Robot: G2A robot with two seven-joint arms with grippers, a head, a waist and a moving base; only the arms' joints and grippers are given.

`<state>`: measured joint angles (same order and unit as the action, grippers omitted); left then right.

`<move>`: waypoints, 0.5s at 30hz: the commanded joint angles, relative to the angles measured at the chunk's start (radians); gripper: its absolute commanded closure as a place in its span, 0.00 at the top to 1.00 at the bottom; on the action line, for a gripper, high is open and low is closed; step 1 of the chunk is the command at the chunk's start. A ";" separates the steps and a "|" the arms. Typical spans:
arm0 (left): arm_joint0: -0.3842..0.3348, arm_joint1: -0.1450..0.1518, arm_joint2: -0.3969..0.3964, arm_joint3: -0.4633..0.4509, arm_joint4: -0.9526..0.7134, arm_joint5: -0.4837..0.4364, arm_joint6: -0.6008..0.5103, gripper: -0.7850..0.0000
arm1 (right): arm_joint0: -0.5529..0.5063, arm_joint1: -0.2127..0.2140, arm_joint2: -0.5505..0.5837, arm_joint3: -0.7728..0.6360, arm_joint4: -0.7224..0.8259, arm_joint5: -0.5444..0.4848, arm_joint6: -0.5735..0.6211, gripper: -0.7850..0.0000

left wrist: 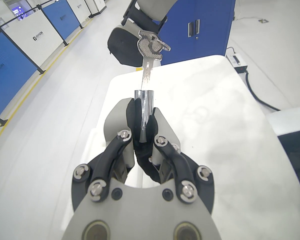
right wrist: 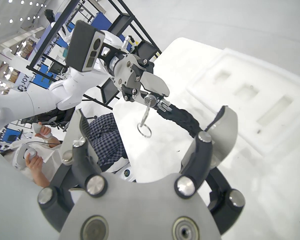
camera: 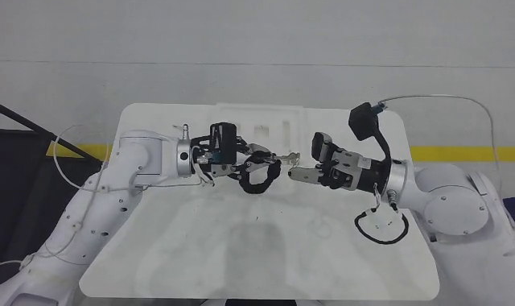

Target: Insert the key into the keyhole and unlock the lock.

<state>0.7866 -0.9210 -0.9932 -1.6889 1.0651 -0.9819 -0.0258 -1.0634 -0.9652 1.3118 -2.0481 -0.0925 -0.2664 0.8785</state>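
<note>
My left gripper is shut on the chrome lock cylinder, held in the air above the table. A silver key with a ring stands in the keyhole, its head pointing toward the right arm. The lock's black cable loops down from the cylinder. From above, the lock and key sit at the table's middle. My right gripper hangs just beside the key, open and holding nothing. In the right wrist view its fingers stand wide apart, short of the key and ring.
A white foam tray with several shallow pockets lies at the back of the white table, behind both grippers; it also shows as the tray in the right wrist view. The table's front half is bare.
</note>
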 commanded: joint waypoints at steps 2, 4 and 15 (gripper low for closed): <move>0.000 0.004 -0.002 0.002 -0.148 -0.014 -0.093 0.00 | 0.004 0.005 0.009 0.009 -0.030 -0.132 0.030 1.00; -0.003 0.006 0.000 0.005 -0.240 -0.013 -0.154 0.00 | 0.009 0.006 0.011 0.020 -0.056 -0.219 0.022 1.00; -0.033 0.015 0.029 0.030 -0.550 0.003 -0.379 0.00 | 0.021 -0.002 -0.006 0.084 -0.324 -0.492 -0.182 1.00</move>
<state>0.7552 -0.9059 -0.9675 -1.6617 0.5319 -0.9769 -0.3952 -1.0425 -0.9662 1.3058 -1.9665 -0.3881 -0.7553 0.7183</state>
